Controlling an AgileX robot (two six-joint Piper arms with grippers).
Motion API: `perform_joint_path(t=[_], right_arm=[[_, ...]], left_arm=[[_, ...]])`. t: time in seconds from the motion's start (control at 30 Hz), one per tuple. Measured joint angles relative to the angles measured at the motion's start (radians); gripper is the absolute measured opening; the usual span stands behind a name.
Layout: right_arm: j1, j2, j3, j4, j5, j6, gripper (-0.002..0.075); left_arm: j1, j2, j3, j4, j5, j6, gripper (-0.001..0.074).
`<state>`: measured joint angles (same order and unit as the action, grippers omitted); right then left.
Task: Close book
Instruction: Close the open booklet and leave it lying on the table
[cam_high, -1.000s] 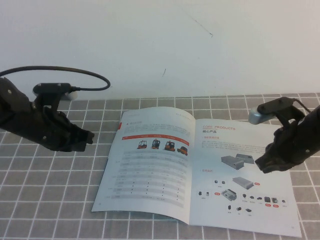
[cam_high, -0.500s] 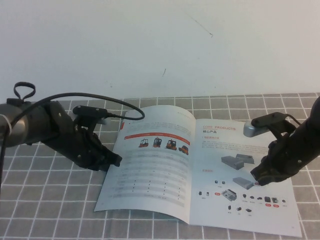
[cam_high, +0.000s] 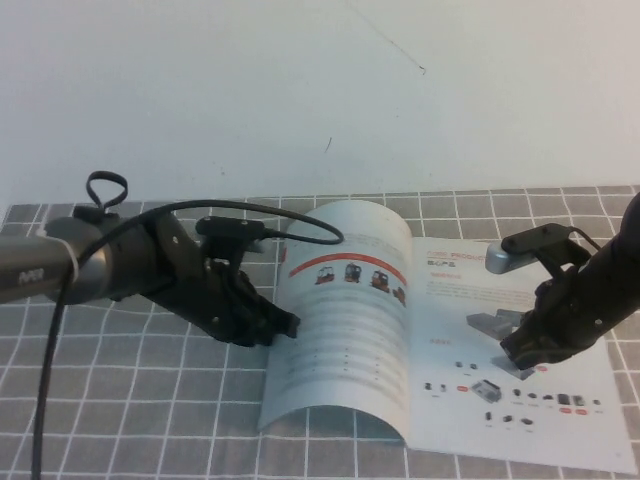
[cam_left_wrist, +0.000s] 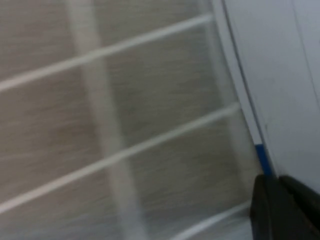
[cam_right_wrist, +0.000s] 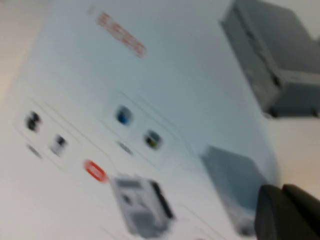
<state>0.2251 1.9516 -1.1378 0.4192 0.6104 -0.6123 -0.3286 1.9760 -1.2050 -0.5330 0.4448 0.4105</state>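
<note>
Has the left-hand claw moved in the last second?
Yes. The left gripper has slid right across the checked cloth to the book, whose left page now curls up. The right gripper is on its right page.

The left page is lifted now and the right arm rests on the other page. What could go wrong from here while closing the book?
The left pincer is at the outer edge of the curled left page; the sheet may crease, or slip off and fall back open.
The right pincer rests on the right page, where the left page would land; it could block the closing unless it moves away.
</note>
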Motion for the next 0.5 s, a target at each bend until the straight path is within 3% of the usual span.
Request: perform_joint_path(t=[0.27, 0.5], right_arm=[[0.000, 0.000, 0.000, 0.000, -0.009, -0.002, -0.0001], [0.000, 0.000, 0.000, 0.015, -0.013, -0.006, -0.0001]], left_arm=[[-0.167, 0.017, -0.014, -0.215, -0.005, 0.151, -0.0002], [-0.195, 0.024, -0.085, -0.225, 0.005, 0.155, -0.0002]])
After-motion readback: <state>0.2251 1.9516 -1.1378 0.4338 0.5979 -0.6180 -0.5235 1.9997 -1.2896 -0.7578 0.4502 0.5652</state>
